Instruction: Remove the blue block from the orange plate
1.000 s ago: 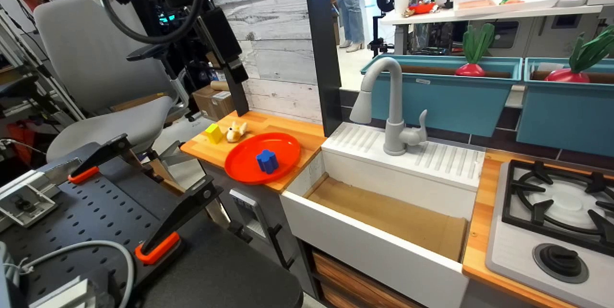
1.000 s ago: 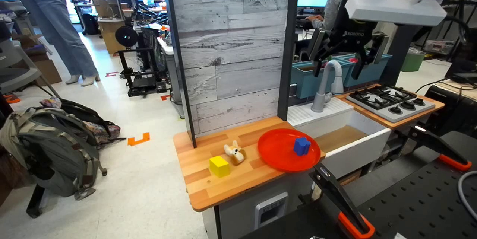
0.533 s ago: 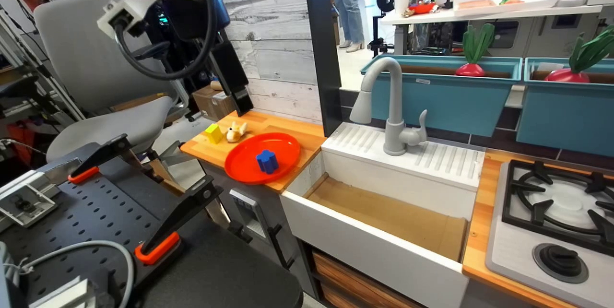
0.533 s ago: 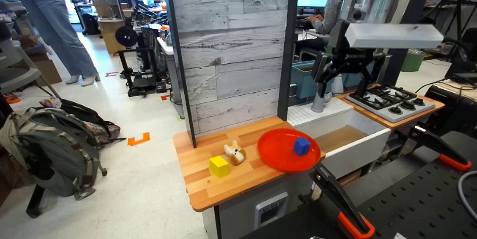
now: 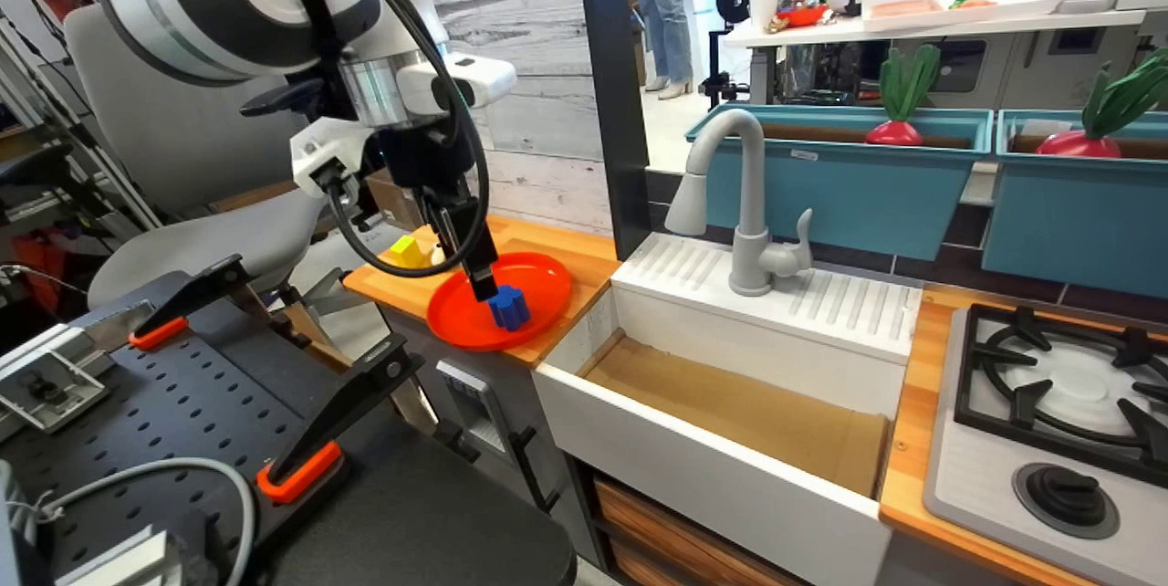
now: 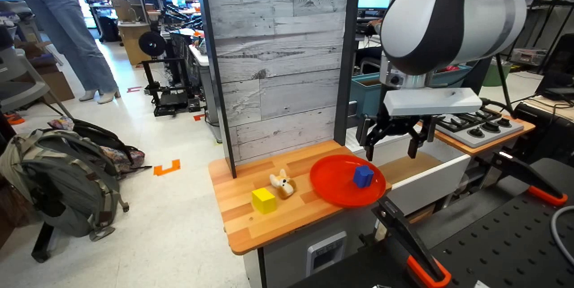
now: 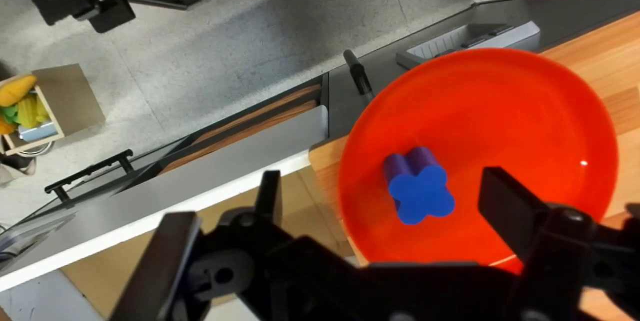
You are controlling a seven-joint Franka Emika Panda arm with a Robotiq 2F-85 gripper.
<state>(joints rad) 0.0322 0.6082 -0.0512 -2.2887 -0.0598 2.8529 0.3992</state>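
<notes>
Blue clover-shaped block [image 7: 422,193] tops a simple little stack: wooden surface [image 6: 298,207], then the orange-red plate [image 6: 334,178] on it. Fingers [image 7: 505,206] hang above, spread pretty wide, holding nothing. Block's just standing on the plate, off-center.

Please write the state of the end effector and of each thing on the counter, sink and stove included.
end effector: open, holding nothing
blue block: standing on the orange plate
orange plate: face up on the countertop
yellow block: resting on the countertop
toy animal: resting on the countertop
faucet: handle pointing upward
sink: lined with a brown sheet
stove: burner grate in place
</notes>
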